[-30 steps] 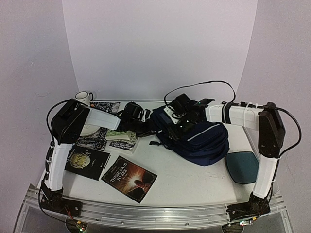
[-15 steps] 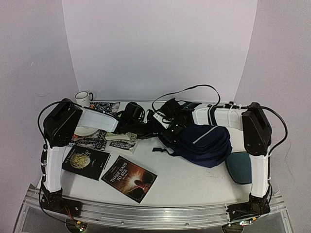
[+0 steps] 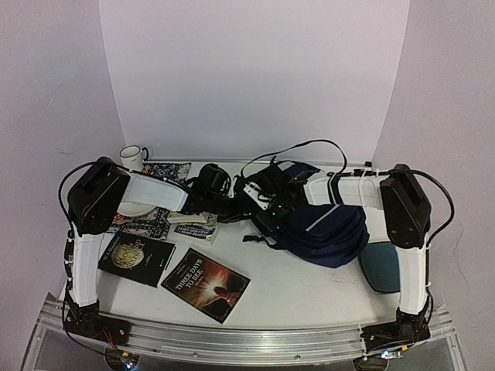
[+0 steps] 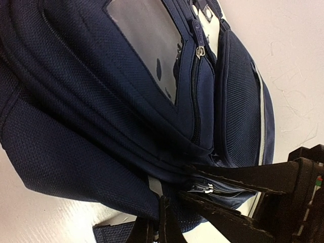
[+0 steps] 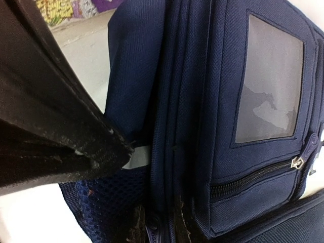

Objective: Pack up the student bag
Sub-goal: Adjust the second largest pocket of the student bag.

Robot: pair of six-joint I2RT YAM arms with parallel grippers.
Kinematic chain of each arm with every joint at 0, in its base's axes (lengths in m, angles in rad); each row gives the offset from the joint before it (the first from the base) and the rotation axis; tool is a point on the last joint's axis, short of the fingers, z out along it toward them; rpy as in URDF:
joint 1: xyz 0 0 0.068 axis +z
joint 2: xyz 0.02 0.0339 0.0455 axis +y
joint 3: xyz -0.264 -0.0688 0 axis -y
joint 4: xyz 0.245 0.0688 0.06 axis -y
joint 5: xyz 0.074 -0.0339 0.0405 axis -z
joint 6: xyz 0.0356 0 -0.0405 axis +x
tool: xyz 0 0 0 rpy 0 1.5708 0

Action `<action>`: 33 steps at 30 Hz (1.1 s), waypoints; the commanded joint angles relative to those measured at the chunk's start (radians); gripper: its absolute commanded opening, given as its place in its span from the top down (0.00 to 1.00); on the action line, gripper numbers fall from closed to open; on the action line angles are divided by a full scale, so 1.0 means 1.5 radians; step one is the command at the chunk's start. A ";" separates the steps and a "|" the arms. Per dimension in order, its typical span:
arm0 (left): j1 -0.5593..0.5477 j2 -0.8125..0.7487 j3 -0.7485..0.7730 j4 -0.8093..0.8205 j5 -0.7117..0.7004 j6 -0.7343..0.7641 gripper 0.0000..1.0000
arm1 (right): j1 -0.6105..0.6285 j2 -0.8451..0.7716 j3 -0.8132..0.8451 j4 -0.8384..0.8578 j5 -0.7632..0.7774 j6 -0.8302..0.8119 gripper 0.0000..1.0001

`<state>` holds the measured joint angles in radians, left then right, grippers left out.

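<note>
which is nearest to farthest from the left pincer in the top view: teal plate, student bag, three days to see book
1. student bag: gripped by the left pincer
2. Three Days to See book: toward the near edge, left of centre
3. teal plate: far right, beyond the bag

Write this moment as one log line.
left tool: shut on backpack | right tool: at backpack, grip unclear | books: on table
</note>
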<state>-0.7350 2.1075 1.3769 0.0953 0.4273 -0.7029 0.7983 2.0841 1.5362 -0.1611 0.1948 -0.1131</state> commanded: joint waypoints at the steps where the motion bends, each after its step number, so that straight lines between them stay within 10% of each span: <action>1: -0.003 -0.058 0.008 0.046 0.011 0.020 1.00 | 0.002 -0.037 -0.043 -0.044 -0.008 -0.002 0.80; 33: 0.051 -0.006 0.066 -0.013 -0.011 0.094 1.00 | 0.013 -0.207 -0.145 -0.039 -0.204 -0.039 1.00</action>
<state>-0.7099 2.1083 1.3783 0.0649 0.4316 -0.6274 0.8054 1.8468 1.3406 -0.1684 0.0333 -0.1473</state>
